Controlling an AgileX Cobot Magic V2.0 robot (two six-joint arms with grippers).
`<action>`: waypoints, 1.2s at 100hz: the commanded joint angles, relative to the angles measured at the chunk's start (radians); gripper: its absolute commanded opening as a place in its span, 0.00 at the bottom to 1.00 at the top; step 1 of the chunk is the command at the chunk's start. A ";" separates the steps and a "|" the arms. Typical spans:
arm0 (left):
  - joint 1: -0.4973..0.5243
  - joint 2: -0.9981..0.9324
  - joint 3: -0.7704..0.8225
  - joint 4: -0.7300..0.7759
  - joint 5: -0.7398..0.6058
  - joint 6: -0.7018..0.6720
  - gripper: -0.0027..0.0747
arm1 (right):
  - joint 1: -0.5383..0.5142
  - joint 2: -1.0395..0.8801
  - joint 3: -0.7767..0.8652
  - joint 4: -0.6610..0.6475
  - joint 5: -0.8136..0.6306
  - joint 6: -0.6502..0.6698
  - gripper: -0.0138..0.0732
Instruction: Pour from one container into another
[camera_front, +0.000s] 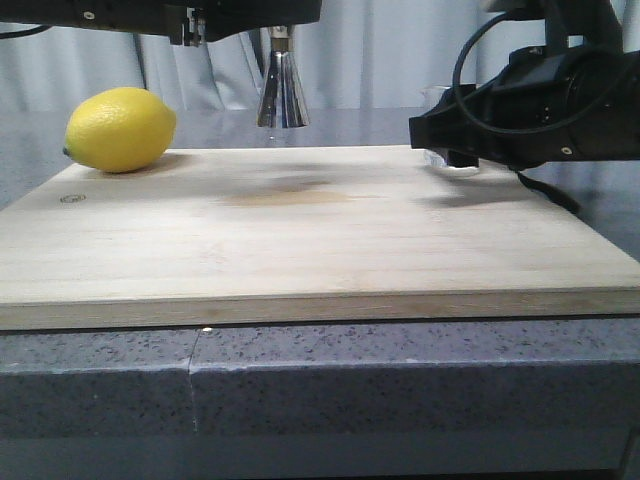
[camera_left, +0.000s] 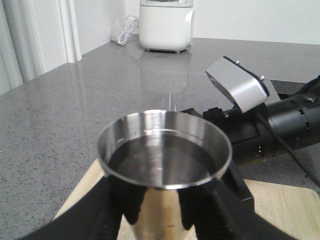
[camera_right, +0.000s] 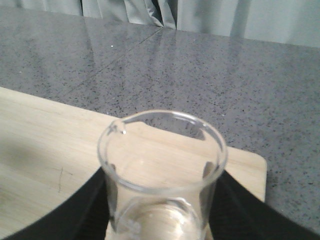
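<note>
The glass beaker (camera_right: 162, 170) was gripped in the right gripper (camera_right: 160, 210), its jaws closed on the lower wall, and it sat low at the far right corner of the wooden board (camera_front: 300, 240). In the front view the black arm hid most of it. It looked clear, thin-walled and smooth, so probably light, slippery and easy to crack; a hold around the body below the rim seemed safest. Whether any liquid remained inside could not be told.

The steel jigger (camera_left: 165, 150) was held in the left gripper (camera_left: 155, 210), jaws closed around its middle, lifted well above the board. Its upper cup appeared to hold clear liquid. Being polished metal, it was likely stiff, heavier than the glass and slick.

A yellow lemon (camera_front: 120, 130) lay at the board's far left corner, well apart from both vessels. A white appliance (camera_left: 166, 25) stood far back on the grey desk (camera_left: 60, 125). The right arm's body, near the jigger, seemed the only obstacle.
</note>
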 joint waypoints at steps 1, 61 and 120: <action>-0.007 -0.055 -0.033 -0.106 0.079 -0.007 0.35 | -0.007 -0.027 -0.029 0.002 -0.052 0.004 0.50; -0.007 -0.055 -0.033 -0.106 0.079 -0.007 0.35 | -0.005 -0.134 -0.029 0.002 0.253 0.044 0.83; -0.007 -0.055 -0.033 -0.106 0.079 -0.007 0.35 | -0.005 -0.718 -0.029 0.040 1.142 0.071 0.83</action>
